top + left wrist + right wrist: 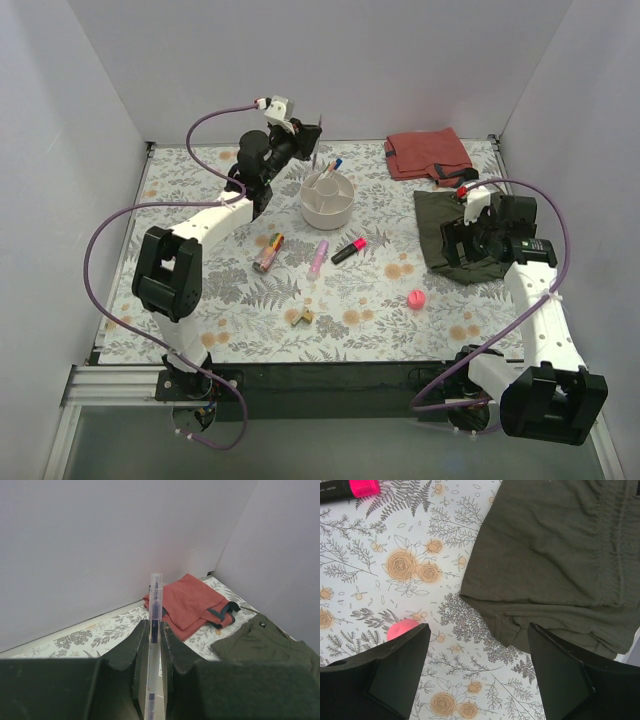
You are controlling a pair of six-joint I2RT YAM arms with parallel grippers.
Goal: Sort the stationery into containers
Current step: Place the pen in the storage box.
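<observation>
nearest the arm bases, on the floral tabletop (220,300), two tan bits (303,317) lie together, with a pink ball (416,298) off to the right. a little farther in, a row of three things lies loose: a pink-orange patterned tube (268,252), a lilac tube (320,256) and a black-pink highlighter (349,249). to the right of them the right tool (480,627) hangs over the edge of an olive-green cloth (560,555), its fingers spread apart with nothing between them.

beyond the row sits the round white bowl (328,200), with a few pens (331,168) standing in its far side. just past the bowl's far rim, the left tool (154,630) is clamped on a thin clear pen (155,600), which runs up between the fingers and points toward the back wall. a folded red cloth (428,155) lies in the far right corner.

the step in hand looks like dropping this pen into the bowl. the next move likely calls for carrying it over the section that holds the other pens, lowering it tip-up, then letting the fingers part. five loose items remain to sort.
</observation>
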